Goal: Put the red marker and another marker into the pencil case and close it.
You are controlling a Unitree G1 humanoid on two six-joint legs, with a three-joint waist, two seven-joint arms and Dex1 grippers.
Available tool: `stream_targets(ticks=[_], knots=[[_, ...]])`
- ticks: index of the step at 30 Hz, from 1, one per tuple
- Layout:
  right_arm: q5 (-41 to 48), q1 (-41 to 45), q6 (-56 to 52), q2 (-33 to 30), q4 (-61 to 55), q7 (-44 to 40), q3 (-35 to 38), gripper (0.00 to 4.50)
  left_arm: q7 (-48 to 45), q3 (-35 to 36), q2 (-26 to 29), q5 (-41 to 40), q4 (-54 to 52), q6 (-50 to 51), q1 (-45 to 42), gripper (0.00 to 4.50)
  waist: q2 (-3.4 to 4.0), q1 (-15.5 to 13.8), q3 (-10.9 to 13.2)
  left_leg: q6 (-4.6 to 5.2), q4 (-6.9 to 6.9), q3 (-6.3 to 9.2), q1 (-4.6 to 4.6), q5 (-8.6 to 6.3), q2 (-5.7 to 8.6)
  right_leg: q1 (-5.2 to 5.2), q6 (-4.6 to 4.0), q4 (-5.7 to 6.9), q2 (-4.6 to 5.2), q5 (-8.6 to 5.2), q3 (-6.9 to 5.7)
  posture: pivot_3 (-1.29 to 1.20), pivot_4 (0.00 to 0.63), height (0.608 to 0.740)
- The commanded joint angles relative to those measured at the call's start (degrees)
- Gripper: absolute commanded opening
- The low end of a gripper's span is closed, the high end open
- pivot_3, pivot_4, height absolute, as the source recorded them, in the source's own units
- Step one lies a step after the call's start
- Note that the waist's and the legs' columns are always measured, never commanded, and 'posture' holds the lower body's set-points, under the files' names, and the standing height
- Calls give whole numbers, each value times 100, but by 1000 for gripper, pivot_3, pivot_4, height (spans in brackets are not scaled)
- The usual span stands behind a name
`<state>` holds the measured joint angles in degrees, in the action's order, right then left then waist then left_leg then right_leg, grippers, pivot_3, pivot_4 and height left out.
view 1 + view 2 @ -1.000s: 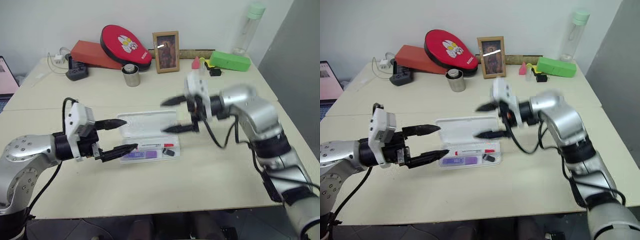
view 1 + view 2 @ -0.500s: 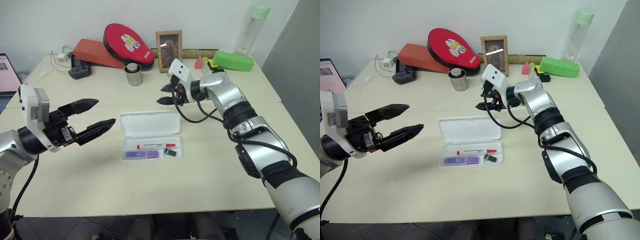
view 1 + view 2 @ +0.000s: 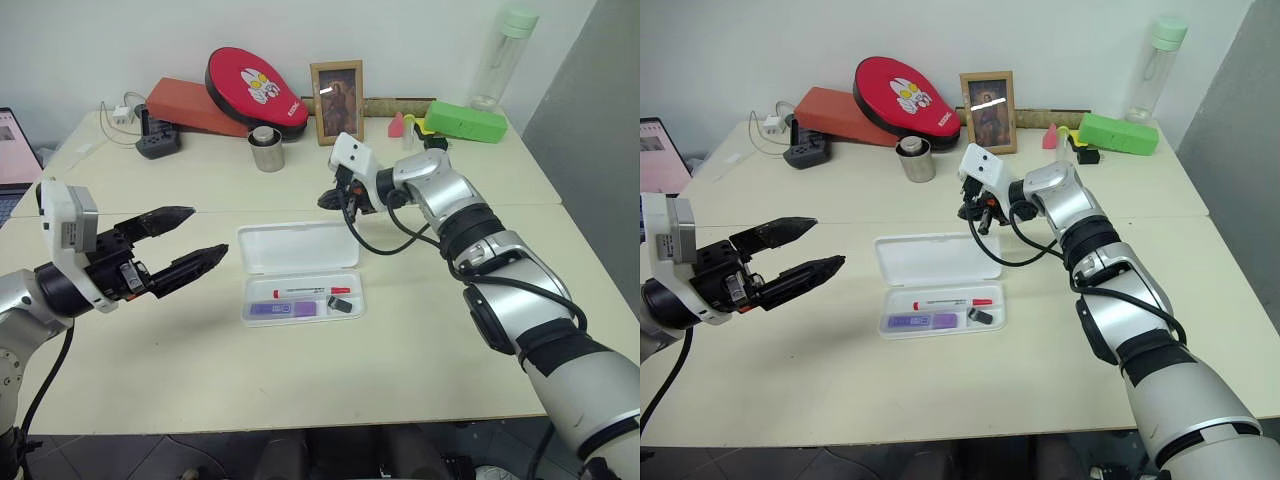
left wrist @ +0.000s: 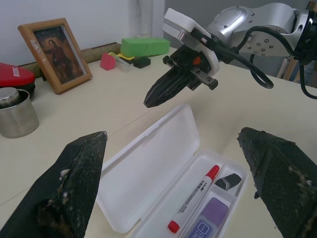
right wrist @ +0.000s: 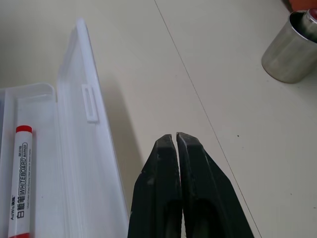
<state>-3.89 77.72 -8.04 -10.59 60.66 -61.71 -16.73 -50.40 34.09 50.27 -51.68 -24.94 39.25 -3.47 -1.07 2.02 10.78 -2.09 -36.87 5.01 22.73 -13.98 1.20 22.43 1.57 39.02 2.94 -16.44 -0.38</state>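
The flat white plastic pencil case lies open on the bench, the slim red-capped marker and stubby lilac highlighter inside its tray. My right fingers are pressed together, empty, above the lid's far edge. My left fingers are spread wide, empty, well left of the case.
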Motion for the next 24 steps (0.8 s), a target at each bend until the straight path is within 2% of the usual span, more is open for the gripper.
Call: stream_targets(ticks=[1,8,11,18,24], knots=[[-116,23,152,6,-210,-250,-39,69,23,183,-1,-105,-35,-141,-77,4500,0,0,0,0,0,0,0,0,0,0,0,0,0,0,0,0,150,740],[-153,-261,178,-84,-663,-801,-99,69,-16,100,9,-91,-30,-155,-109,4500,0,-2,0,0,0,1,0,0,0,0,0,0,0,0,0,0,150,740],[3,-586,-35,-225,-1367,-1400,-177,69,-88,66,50,-114,-22,-157,-142,4500,0,-5,0,0,0,2,0,0,0,-1,0,-2,0,0,-1,0,150,740],[153,-1514,-545,-563,-3307,-1873,-362,69,-693,-197,344,39,-236,-136,118,4500,1,-12,1,1,-1,6,1,-1,-1,-2,0,-1,3,0,-4,0,150,740],[-40,-2391,-939,-874,-4744,-1779,-818,69,-1113,-533,599,142,-279,-140,249,4500,1,-15,1,2,1,9,-2,-3,-3,-3,0,-1,5,0,-4,0,150,740]])
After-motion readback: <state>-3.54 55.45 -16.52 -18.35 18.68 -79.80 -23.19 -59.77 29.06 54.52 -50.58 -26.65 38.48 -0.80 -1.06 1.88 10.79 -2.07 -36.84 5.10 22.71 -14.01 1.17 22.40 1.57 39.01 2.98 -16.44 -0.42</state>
